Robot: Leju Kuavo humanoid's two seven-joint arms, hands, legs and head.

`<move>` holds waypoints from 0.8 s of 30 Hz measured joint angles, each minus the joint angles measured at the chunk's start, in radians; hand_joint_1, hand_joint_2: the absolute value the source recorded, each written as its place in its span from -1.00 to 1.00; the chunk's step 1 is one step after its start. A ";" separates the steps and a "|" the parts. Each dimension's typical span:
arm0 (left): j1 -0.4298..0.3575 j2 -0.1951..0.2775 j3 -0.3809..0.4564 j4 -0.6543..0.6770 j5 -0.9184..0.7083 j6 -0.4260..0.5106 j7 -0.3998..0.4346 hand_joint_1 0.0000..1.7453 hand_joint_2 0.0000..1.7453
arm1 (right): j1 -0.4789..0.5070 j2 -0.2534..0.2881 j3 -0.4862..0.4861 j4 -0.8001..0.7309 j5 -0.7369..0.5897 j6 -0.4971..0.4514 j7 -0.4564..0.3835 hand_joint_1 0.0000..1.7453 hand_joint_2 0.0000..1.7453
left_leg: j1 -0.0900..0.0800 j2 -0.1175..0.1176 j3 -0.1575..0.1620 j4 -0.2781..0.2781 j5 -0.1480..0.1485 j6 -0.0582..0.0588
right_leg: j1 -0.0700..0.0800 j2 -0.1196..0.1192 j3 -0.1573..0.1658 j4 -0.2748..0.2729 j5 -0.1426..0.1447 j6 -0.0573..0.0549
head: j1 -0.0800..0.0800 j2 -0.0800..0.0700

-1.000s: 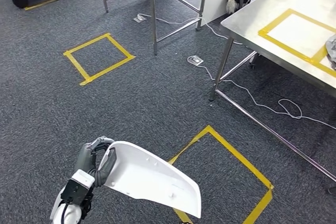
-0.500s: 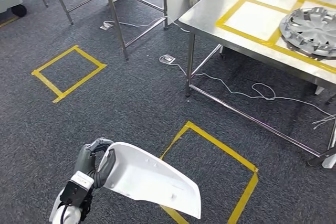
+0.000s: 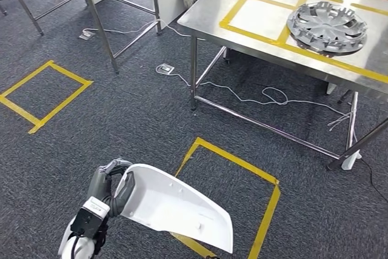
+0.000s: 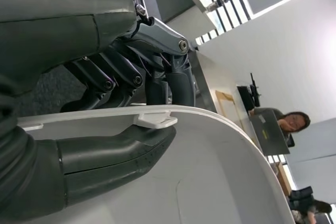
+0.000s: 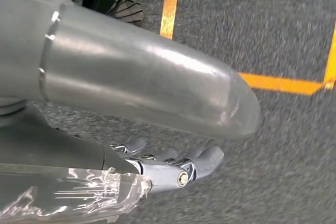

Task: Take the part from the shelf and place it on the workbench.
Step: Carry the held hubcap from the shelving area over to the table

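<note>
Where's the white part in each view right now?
Head view: the white part is at lower left, held by the left robot hand above the carpet.
Left wrist view: the white part spans the lower half, the hand's fingers clamped on its edge.
Right wrist view: not in it.
Shared landmark: the left robot hand gripping the part's rim, in the head and left wrist views.

At the head view's lower left, the left hand (image 3: 106, 181) is showing dark grey fingers, a black wrist block and white forearm shell; in the right wrist view, the right hand (image 5: 174, 167) is showing a silver knuckle screw.
</note>
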 joint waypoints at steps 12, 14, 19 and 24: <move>-0.001 -0.002 -0.001 0.000 0.000 0.000 0.000 1.00 1.00 | -0.007 0.001 -0.007 0.001 0.000 0.000 0.000 -1.00 -1.00 | 0.000 -0.034 -0.078 0.216 -0.131 -0.048 | -0.003 0.013 0.140 -0.252 0.096 -0.056 | -0.013 0.000; 0.001 -0.001 -0.001 0.000 0.000 0.000 0.000 1.00 1.00 | -0.006 0.001 -0.007 0.001 0.000 0.000 0.000 -1.00 -1.00 | -0.001 -0.043 -0.124 0.291 -0.140 -0.048 | -0.003 0.037 0.140 -0.252 0.096 -0.057 | -0.014 0.000; 0.000 0.001 -0.001 0.000 0.000 0.000 0.000 1.00 1.00 | -0.005 0.001 -0.007 0.001 0.000 0.000 0.000 -1.00 -1.00 | 0.003 -0.080 -0.021 0.036 0.006 -0.037 | -0.002 0.092 0.140 -0.249 0.096 -0.045 | -0.013 0.000; -0.002 0.000 -0.001 0.000 0.000 0.000 0.000 1.00 1.00 | 0.003 0.001 -0.008 0.001 0.000 0.000 0.000 -1.00 -1.00 | 0.003 -0.066 -0.009 0.000 0.013 -0.014 | -0.003 0.077 0.116 -0.230 0.080 -0.014 | -0.009 0.000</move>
